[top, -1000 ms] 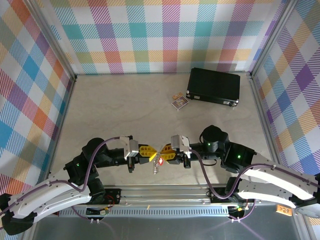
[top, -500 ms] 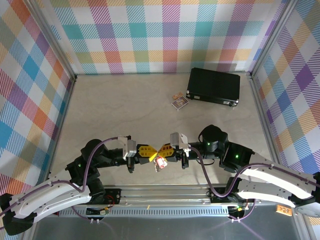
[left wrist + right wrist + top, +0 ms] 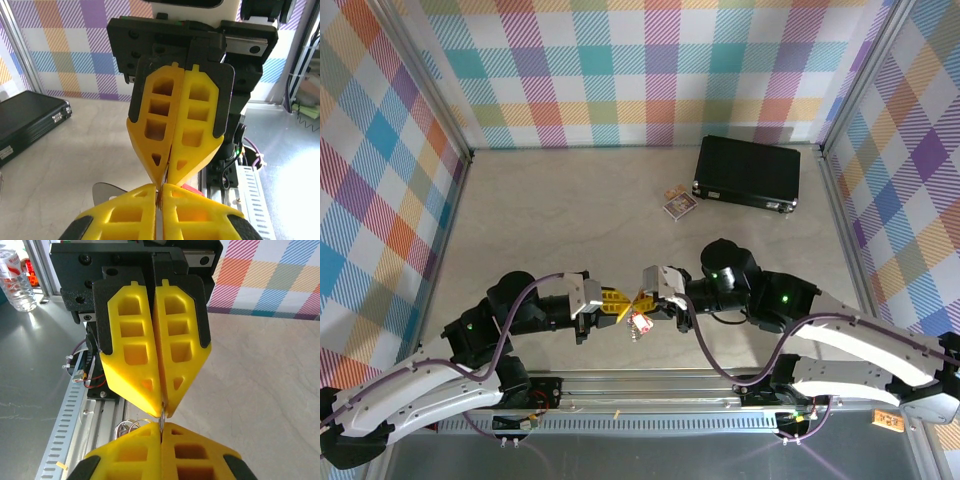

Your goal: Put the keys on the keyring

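Well above the table's near edge, my left gripper and right gripper meet tip to tip. Both are shut on the thin metal edge of the keyring, pinched from opposite sides. The ring's wire shows between my left fingertips. The red-headed key hangs just under the joined tips, and a sliver of its red head peeks past the left fingers. Small silvery loops of the chain dangle beside the right fingers. The yellow fingers hide most of the ring.
A black rectangular case lies at the back right, with a small printed card packet to its left. The aluminium rail runs along the near edge just below the grippers. Patterned walls close in three sides.
The right gripper has closed and its arm has swung in leftwards, wrist turned. The red key still hangs under the tips. The left gripper has barely moved.
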You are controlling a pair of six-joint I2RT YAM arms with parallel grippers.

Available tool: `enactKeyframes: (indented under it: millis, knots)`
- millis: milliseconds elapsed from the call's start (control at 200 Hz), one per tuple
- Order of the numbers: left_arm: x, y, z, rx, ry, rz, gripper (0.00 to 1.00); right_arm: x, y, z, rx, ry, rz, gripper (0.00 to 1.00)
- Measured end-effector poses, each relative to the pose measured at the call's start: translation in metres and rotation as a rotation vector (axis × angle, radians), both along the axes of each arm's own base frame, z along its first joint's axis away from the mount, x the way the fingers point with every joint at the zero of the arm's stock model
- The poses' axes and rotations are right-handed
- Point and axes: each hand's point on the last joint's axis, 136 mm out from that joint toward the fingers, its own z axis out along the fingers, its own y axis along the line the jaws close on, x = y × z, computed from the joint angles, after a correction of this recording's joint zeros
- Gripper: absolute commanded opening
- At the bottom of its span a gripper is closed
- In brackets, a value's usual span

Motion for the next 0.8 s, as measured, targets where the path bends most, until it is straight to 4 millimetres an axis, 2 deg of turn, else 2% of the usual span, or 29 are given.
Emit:
enactKeyframes:
  millis: [295, 325, 420, 635, 800]
  knots:
    - [0.002, -0.004, -0.015, 0.073, 0.020, -0.009, 0.18, -0.002, -0.001, -0.017, -0.077, 0.022, 0.018, 0.00]
    - [0.002, -0.004, -0.016, 0.076, 0.020, -0.010, 0.17, -0.003, -0.002, -0.018, -0.081, 0.025, 0.018, 0.00]
    - [-0.001, -0.005, -0.016, 0.079, 0.015, -0.027, 0.00, -0.002, -0.003, -0.019, -0.089, 0.029, 0.016, 0.00]
    - [-0.001, -0.005, -0.015, 0.075, 0.014, -0.029, 0.00, -0.002, -0.003, -0.018, -0.086, 0.031, 0.018, 0.00]
    - [-0.004, -0.002, -0.004, 0.022, 0.005, -0.028, 0.00, -0.003, -0.001, -0.009, -0.048, 0.022, 0.023, 0.18]
